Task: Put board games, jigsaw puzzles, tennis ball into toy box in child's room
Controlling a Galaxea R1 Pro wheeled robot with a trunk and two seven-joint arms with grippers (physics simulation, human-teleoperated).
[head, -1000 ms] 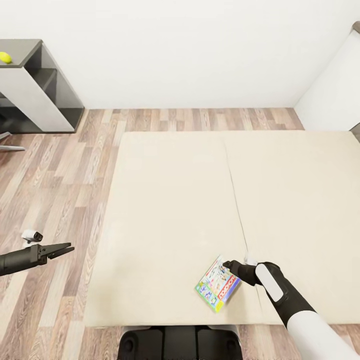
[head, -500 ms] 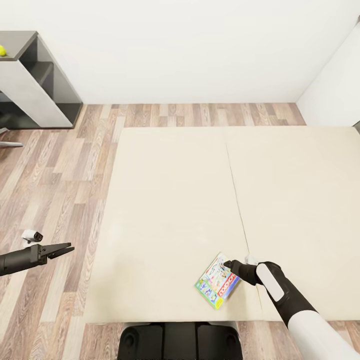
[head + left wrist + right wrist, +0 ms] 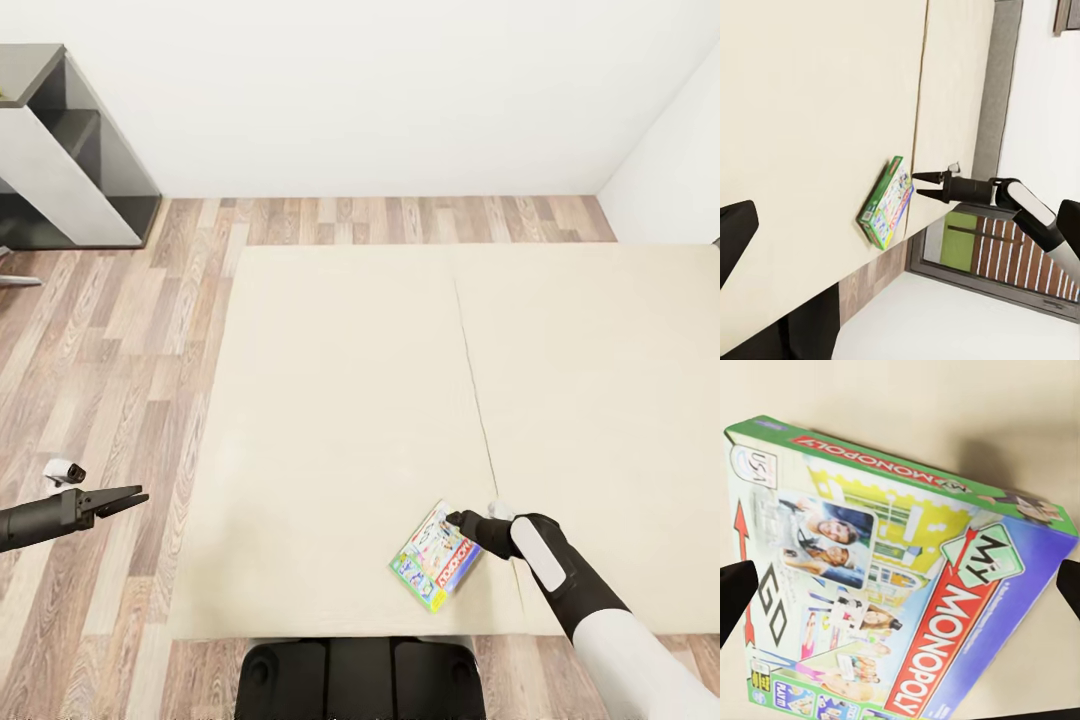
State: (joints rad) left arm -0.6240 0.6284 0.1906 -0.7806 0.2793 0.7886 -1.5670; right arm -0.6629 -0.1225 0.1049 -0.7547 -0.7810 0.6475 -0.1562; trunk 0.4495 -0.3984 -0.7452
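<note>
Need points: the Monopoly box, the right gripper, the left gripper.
Monopoly box (image 3: pixel 434 571): head view, middle of its printed lid.
Right gripper (image 3: pixel 455 520): head view, between its fingertips at the box's edge.
Left gripper (image 3: pixel 138 496): head view, between its fingertips.

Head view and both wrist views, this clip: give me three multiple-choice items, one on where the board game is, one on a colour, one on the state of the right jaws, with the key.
1. Where is the board game?
A. on the wooden floor
B. on the bed, near its front edge
C. on the grey shelf unit

2. What colour are the box's side edges?
A. green
B. black
C. orange

3. How does the right gripper stand?
A. shut on the box
B. open, tips just off the box's edge
C. open, far across the bed from the box

Key: 1 B, the head view shows the box lying on the beige bed surface. 2 A, green sides frame the lid in the right wrist view. 3 B, the left wrist view shows the jaws parted beside the box, gripping nothing.
</note>
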